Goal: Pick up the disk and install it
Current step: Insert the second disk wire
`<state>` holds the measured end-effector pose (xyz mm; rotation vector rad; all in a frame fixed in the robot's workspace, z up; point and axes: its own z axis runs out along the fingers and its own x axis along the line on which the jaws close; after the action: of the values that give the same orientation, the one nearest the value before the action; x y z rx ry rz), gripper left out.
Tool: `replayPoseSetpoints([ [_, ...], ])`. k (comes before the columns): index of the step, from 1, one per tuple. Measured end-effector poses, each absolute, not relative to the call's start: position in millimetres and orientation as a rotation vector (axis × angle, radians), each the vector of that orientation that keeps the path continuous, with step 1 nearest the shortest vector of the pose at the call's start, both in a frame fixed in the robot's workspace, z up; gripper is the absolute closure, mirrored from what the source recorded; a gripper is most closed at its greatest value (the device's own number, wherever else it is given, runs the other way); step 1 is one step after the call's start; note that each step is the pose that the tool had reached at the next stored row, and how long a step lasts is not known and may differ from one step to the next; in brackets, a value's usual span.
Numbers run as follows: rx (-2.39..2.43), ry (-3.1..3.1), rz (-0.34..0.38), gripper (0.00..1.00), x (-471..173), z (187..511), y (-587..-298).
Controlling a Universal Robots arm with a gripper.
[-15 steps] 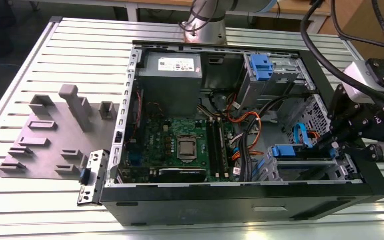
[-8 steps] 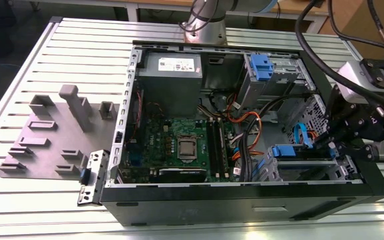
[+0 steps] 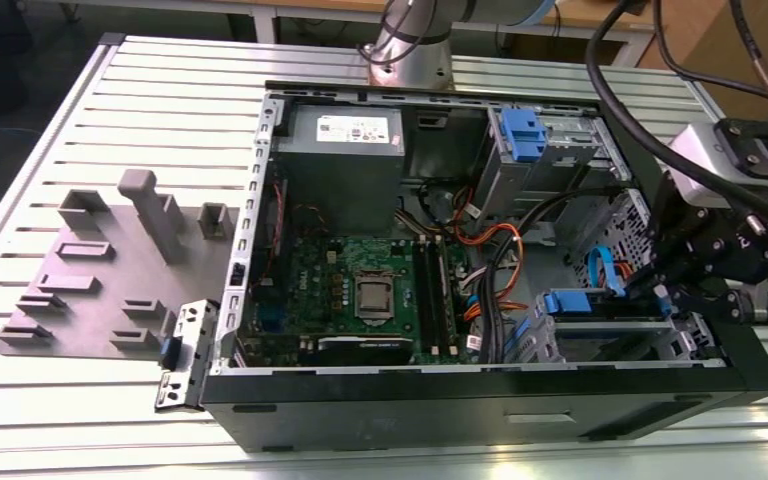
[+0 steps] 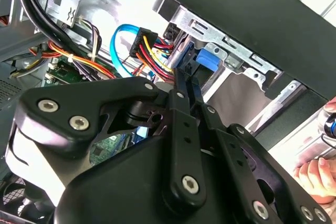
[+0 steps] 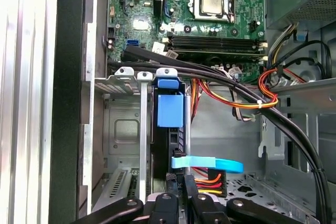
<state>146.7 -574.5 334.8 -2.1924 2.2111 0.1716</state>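
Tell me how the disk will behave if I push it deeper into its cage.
The disk is probably stiff and dense: a slab in a blue plastic frame. Standing on edge between the metal cage walls, it should slide rather than tip. The flat blue cable by its end might snag.

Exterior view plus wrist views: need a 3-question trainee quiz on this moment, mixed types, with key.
1. True or false: the PC case lies open on a slotted metal table.
2. In the exterior view, where is the gripper? A) at that view's left, outside the case; B) at that view's right, at the drive cage; C) over the motherboard.
3. In the first wrist view, what colour is the flat SATA cable next to the disk?

Key: 1 true; 2 B; 3 blue.
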Motion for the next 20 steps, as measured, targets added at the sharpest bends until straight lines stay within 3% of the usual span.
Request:
replayPoseSetpoints([
  [20,-2.178,2.225,0.171,0.84,146.7,334.2,-574.5],
])
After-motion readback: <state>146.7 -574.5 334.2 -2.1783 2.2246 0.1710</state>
